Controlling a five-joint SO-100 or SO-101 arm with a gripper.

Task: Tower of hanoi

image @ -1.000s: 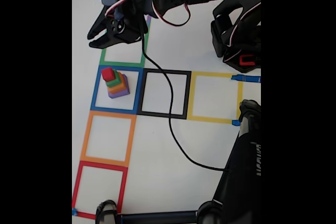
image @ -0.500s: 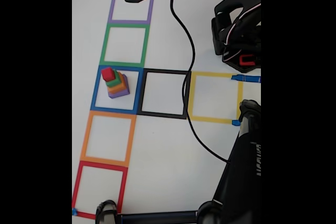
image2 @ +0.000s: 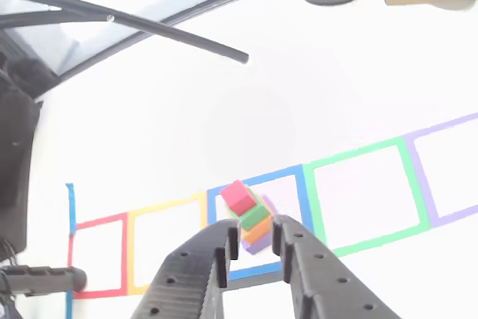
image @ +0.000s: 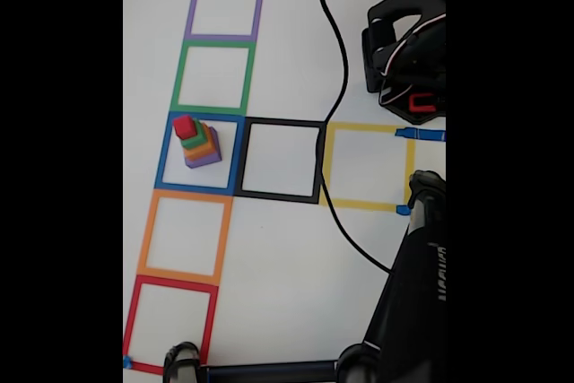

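While the stack of four cubes [image: 199, 143] is seen standing inside the blue tape square [image: 162, 152] in the fixed view, red on top, then green, orange and purple, the gripper [image2: 254, 246] is shown in the other view with its jaws a little apart and nothing held between them. From that view the red cube [image2: 239, 197] is framed just above and beyond the two black fingertips [image2: 228, 244], so the tower is judged to lie straight ahead of the jaws, upright, with its top cube nearest.
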